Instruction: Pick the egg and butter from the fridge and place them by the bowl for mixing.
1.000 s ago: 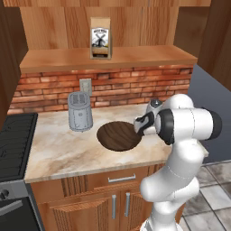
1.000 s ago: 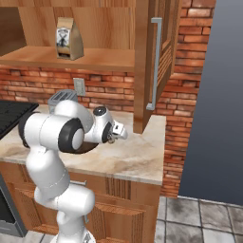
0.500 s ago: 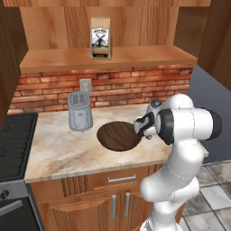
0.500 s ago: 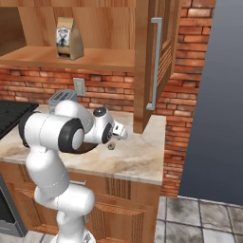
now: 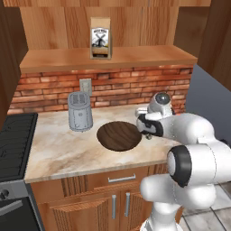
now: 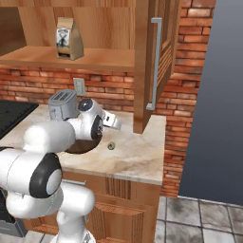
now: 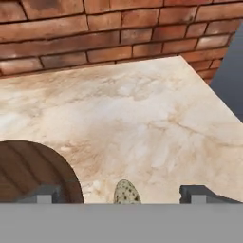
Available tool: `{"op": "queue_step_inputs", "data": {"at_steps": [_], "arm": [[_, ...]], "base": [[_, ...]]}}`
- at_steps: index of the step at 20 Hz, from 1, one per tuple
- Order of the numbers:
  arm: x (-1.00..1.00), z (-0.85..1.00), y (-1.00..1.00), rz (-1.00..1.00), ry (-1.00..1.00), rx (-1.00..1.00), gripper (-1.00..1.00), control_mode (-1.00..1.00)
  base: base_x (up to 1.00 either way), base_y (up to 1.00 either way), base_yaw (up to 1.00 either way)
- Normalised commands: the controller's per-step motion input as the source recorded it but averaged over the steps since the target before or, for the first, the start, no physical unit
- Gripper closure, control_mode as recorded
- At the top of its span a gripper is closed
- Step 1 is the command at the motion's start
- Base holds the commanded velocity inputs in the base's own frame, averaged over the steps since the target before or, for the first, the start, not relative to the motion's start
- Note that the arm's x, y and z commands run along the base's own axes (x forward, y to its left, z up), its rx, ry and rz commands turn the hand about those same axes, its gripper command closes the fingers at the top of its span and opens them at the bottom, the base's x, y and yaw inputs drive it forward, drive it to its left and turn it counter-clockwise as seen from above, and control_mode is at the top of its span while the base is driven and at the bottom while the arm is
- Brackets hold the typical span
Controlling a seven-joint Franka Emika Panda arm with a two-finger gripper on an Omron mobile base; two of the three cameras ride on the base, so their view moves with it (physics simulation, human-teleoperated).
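The egg [image 7: 126, 192], small, pale and speckled, lies on the marble counter just right of the dark wooden bowl [image 7: 28, 171]. My gripper [image 7: 122, 194] hangs right above it, open, with one dark fingertip [image 7: 45, 193] over the bowl's rim and the other far to the egg's right. In the right base view the egg [image 6: 111, 146] rests on the counter below the gripper [image 6: 114, 123], apart from it. In the left base view the gripper [image 5: 146, 128] sits at the right edge of the bowl [image 5: 118, 135]. The butter and the fridge are out of view.
A silver toaster [image 5: 80, 111] stands left of the bowl against the brick backsplash. A coffee bag [image 5: 100, 38] sits on the wooden shelf above. A black stove [image 5: 13, 140] borders the counter's left. A tall wooden cabinet door with a bar handle [image 6: 154, 61] stands open at the counter's right end.
The jaws have gone from nearly shut to wide open. The egg has left them and now lies on the counter beside the bowl.
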Motion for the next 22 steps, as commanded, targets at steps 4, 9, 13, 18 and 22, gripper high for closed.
{"op": "queue_step_inputs", "data": {"at_steps": [4, 9, 13, 18, 22], "arm": [[-1.0, 1.0, 0.31, 0.0, -0.41, -0.14, -1.0, -1.0], [-0.83, 0.98, 0.28, 0.0, -0.59, -0.3, -1.0, -1.0], [-0.23, 0.24, 0.06, 0.0, -0.23, -0.11, -1.0, -1.0], [-0.07, -0.02, 0.03, 0.0, 0.01, 0.0, -1.0, 1.0], [0.0, 0.0, 0.0, 0.0, 0.0, 0.0, -1.0, 1.0]], "base": [[0.0, 0.0, 0.0], [0.0, 0.0, 0.0], [0.0, 0.0, 0.0], [-0.73, 0.44, 0.09], [-0.98, 0.76, -0.12]]}}
